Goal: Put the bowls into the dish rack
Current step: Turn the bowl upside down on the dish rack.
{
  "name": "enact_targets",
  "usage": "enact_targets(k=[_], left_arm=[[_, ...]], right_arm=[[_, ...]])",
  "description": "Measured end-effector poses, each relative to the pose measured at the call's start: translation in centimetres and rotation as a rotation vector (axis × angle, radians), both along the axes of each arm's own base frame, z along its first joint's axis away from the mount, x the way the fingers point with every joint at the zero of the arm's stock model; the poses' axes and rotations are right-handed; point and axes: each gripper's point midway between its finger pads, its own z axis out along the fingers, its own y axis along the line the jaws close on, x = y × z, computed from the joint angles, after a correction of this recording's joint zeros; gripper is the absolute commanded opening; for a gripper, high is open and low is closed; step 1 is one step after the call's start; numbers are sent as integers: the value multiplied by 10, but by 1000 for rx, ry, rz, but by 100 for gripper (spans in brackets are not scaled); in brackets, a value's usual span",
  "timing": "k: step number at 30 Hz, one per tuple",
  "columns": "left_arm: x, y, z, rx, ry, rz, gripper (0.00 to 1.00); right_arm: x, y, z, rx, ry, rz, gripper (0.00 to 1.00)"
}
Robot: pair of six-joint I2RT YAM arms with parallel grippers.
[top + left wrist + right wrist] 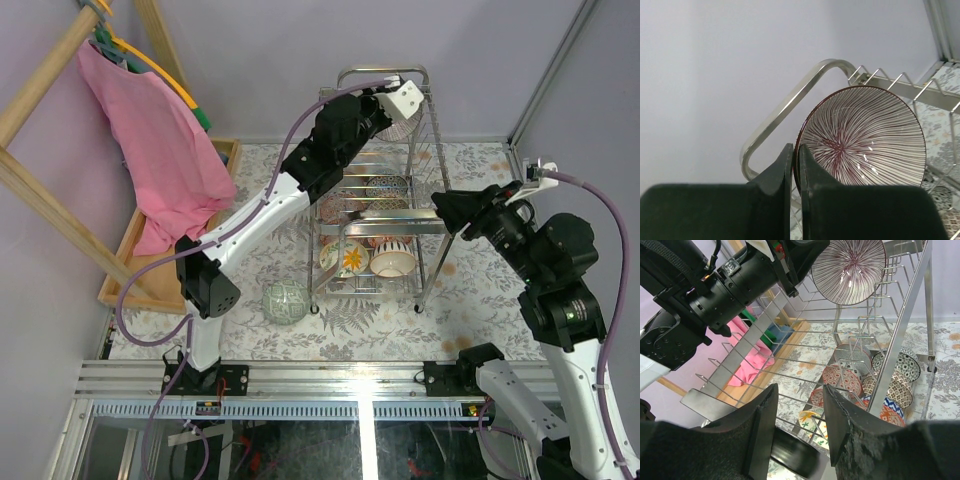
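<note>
counted two grippers. found the left gripper (795,150) pinched tight on the rim of one red-and-white striped bowl (865,135), held on edge at the top tier of the one dish rack (785,107), next to its curved handle; could not tell whether it touched the wires. found the right gripper (800,390) about half open with the rack's top front rail between its fingers, near the rack's right side. made out about seven more bowls (840,380) on the lower tier, packed too close to count exactly. spotted one greenish bowl (287,301) outside on the table (480,300), just beside the rack's front left leg. noted one pink cloth (160,150) hanging from a hanger on one wooden clothes rack at far left.
</note>
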Motion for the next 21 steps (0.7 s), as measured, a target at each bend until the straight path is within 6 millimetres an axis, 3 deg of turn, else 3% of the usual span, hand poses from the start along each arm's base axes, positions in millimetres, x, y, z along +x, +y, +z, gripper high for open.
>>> enact_targets(k=[12, 21], left_arm=[[10, 16, 10, 108, -111, 79, 0], [30, 45, 27, 151, -199, 138, 0]], right_arm=[[-3, -2, 0, 11, -23, -7, 47], [-3, -2, 0, 15, -36, -7, 47]])
